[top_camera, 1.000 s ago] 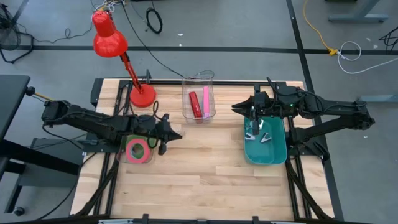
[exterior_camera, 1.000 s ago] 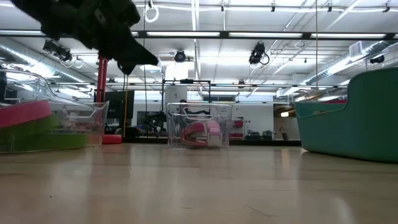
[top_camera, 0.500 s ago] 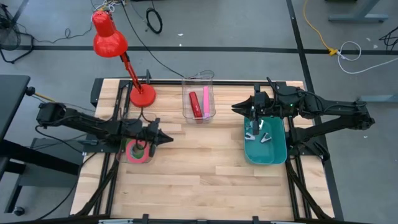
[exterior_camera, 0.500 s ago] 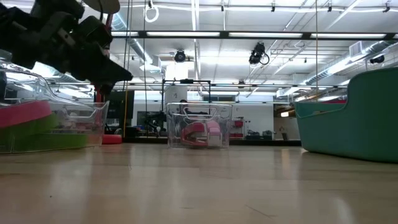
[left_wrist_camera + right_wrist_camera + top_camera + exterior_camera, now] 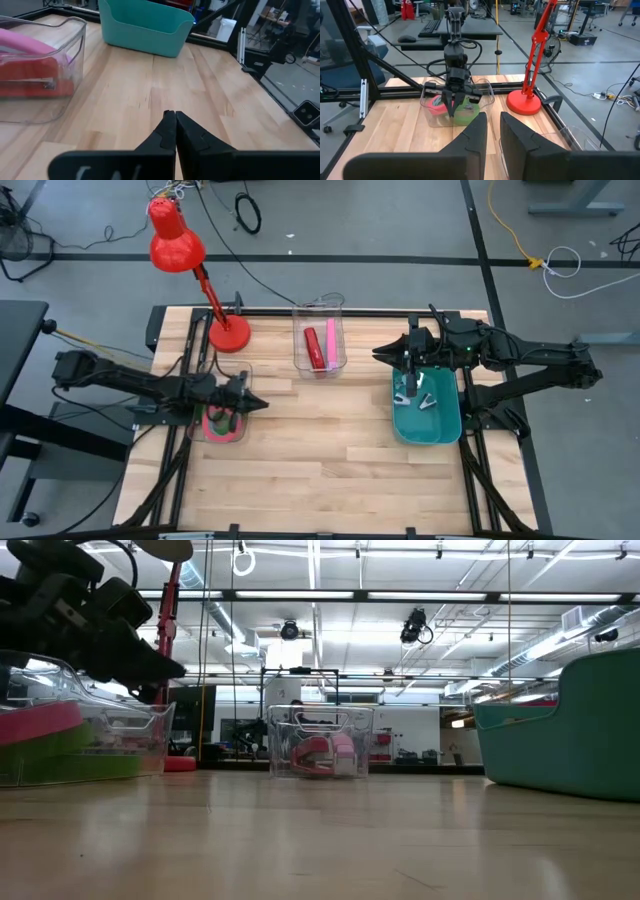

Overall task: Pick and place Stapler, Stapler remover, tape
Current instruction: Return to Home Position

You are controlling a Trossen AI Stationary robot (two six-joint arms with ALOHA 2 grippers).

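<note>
Tape lies in the clear bin under the left end effector.

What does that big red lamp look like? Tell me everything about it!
The lamp is shiny red all over and looks like painted metal. Its round base sits flat on the wooden table, at the far left corner. A thin straight arm leans up and away from the base. The bell-shaped shade hangs out past the table's edge, over the grey floor. Only the table touches it.
</note>
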